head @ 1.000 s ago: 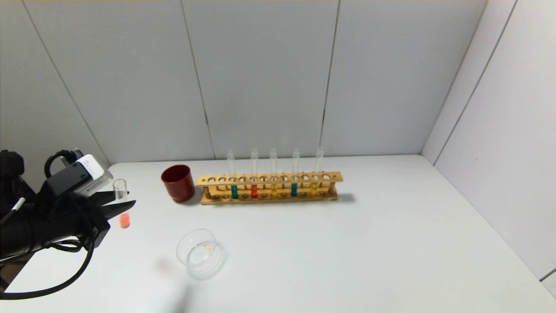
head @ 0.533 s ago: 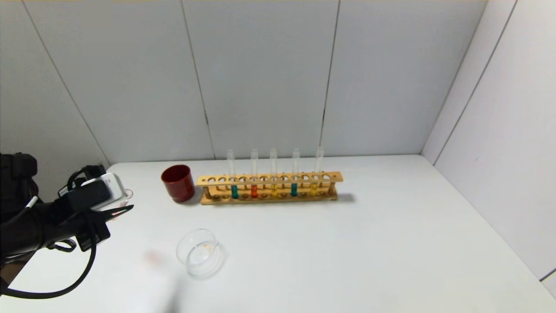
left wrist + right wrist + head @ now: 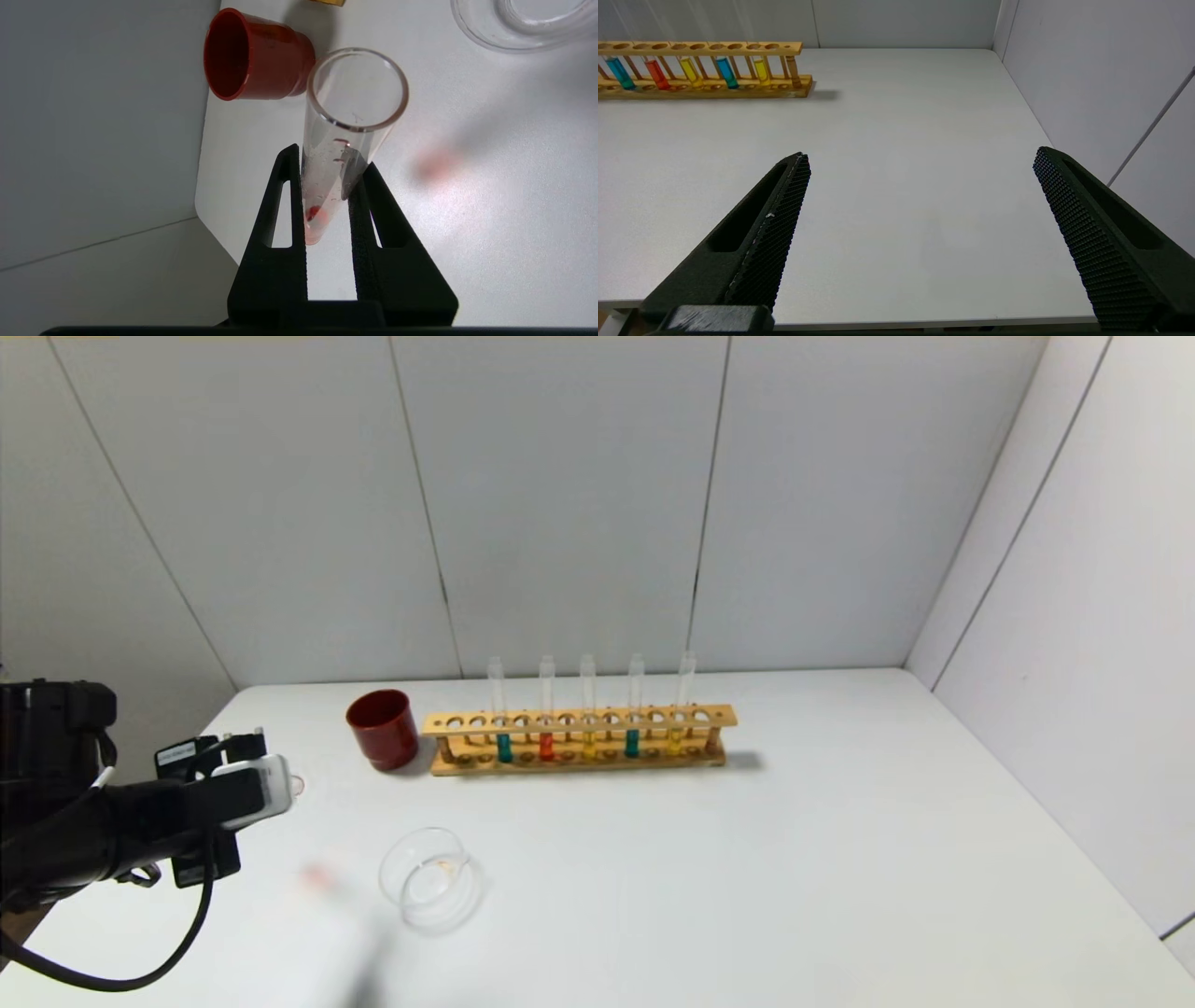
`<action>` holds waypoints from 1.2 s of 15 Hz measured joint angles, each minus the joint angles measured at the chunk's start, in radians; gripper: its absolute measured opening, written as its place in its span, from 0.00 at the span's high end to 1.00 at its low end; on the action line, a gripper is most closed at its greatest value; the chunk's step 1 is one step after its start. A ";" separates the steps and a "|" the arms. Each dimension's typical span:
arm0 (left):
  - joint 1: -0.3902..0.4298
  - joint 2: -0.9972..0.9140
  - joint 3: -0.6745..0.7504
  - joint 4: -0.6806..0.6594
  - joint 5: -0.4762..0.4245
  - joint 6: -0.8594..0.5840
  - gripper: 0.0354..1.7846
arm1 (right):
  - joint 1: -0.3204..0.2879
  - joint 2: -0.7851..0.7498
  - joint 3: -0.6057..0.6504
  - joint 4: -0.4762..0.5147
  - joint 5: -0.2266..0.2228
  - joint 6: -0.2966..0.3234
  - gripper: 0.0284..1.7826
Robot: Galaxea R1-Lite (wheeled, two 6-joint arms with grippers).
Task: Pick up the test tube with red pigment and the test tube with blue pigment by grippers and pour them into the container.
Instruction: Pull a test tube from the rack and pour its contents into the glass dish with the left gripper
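Note:
My left gripper (image 3: 329, 158) is shut on the test tube with red pigment (image 3: 348, 121), a clear tube with a red drop and pink film at its round tip. In the head view this gripper (image 3: 245, 795) hangs over the table's left edge, left of the container (image 3: 429, 880), with the tube lying almost level and its mouth (image 3: 295, 786) facing right. The container's rim (image 3: 523, 23) lies apart from the tube. Two test tubes with blue pigment (image 3: 504, 747) (image 3: 632, 742) stand in the wooden rack (image 3: 579, 721). My right gripper (image 3: 920, 154) is open over the table's near right edge.
A dark red cup (image 3: 383, 728) stands left of the rack, behind the container. The rack also holds a red-liquid tube (image 3: 546, 745) and yellow ones (image 3: 588, 745). A faint pink patch (image 3: 317, 877) shows on the table left of the container. Grey walls close the back and right.
The left gripper has rolled over and sunk a little, tipping the red tube further over. The right gripper shows no change.

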 joint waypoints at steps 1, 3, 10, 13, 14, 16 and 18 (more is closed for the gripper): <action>0.000 0.010 0.000 -0.001 0.001 0.023 0.84 | 0.000 0.000 0.000 0.000 0.000 0.000 0.02; 0.000 0.032 0.000 -0.009 0.002 0.068 0.84 | 0.000 0.000 0.000 0.000 0.000 0.000 0.02; -0.017 0.114 -0.016 -0.102 0.095 0.235 0.84 | 0.000 0.000 0.000 0.000 0.000 0.000 0.02; -0.071 0.122 -0.017 -0.093 0.120 0.235 0.84 | 0.000 0.000 0.000 0.000 0.000 0.000 0.02; -0.090 0.123 -0.017 -0.083 0.120 0.229 0.84 | 0.000 0.000 0.000 0.000 0.000 0.000 0.02; -0.112 0.126 -0.021 -0.074 0.120 0.218 0.84 | 0.000 0.000 0.000 0.000 0.000 0.000 0.02; -0.123 0.130 -0.022 -0.073 0.123 0.221 0.84 | 0.000 0.000 0.000 0.000 0.000 0.000 0.02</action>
